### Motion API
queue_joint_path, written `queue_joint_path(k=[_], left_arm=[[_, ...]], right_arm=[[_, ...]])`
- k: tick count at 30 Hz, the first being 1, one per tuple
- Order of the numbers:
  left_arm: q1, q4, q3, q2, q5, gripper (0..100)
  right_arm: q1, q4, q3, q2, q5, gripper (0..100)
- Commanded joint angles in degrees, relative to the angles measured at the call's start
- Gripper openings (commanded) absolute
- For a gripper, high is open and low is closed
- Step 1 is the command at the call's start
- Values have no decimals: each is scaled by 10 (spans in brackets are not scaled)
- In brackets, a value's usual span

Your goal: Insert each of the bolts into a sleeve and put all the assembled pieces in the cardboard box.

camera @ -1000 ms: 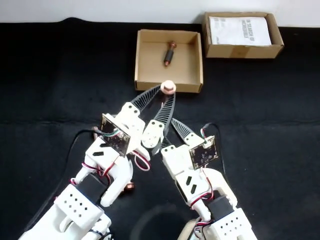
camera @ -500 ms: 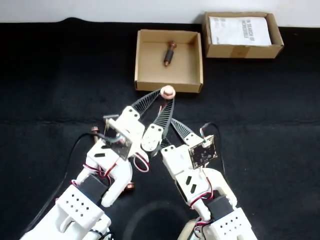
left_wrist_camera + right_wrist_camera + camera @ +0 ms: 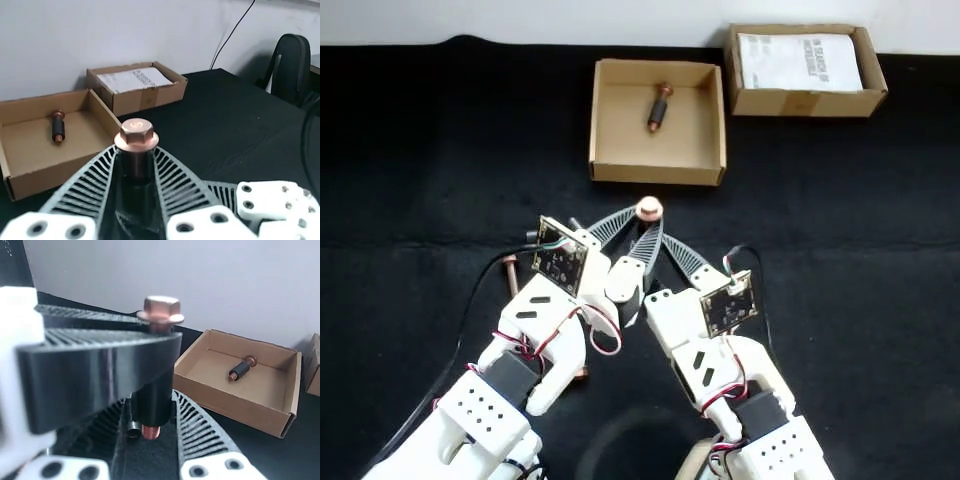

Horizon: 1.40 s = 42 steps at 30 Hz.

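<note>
A copper hex-head bolt [image 3: 648, 208] stands upright between both grippers, just short of the open cardboard box [image 3: 658, 174]. My left gripper [image 3: 136, 150] is shut on the bolt [image 3: 136, 134] right under its head. The bolt [image 3: 160, 309] passes through a black sleeve [image 3: 152, 402], and its copper tip pokes out below. My right gripper [image 3: 152, 412] is shut on that sleeve. One assembled bolt and sleeve [image 3: 660, 106] lies inside the box. A loose bolt [image 3: 509, 272] lies on the mat left of the left arm. A loose black sleeve [image 3: 132, 430] lies on the mat below the grippers.
A second cardboard box [image 3: 806, 100] holding a printed sheet stands to the right of the first. Another small copper piece [image 3: 580, 373] lies on the mat between the two arms. The black mat [image 3: 840, 250] is bare to the right.
My left gripper has come down, carrying the bolt with it, while my right gripper has stayed put. The left wrist has swung round.
</note>
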Motion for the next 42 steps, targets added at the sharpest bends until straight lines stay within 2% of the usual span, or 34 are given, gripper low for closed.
queue_joint_path(k=[1, 5, 11, 15, 20, 25, 27, 32, 37, 42], left_arm=[[-14, 39, -16, -22, 4, 9], [-27, 140, -22, -85, 4, 17], [-26, 315, -21, -175, 9, 148], [-26, 395, -21, -237, 8, 146], [-26, 454, -22, -311, 5, 123], [-32, 469, -31, -371, 4, 13], [-42, 488, -60, -367, 4, 12], [-104, 513, -109, -365, 4, 9], [-247, 509, -114, -365, 4, 9], [-369, 513, -105, -365, 5, 9]], right_arm=[[17, -8, 65, -7, 0, 6], [34, -8, 65, -7, 1, 6], [36, -11, 64, -7, 45, 6], [35, -12, 60, -7, 45, 6], [36, -12, 60, -7, 45, 6], [36, -12, 60, -10, 44, 6], [36, -12, 59, -10, 44, 6], [37, 10, 35, -7, 45, 6], [36, 102, -16, -6, 40, 6], [47, 122, -29, -6, 12, 6]])
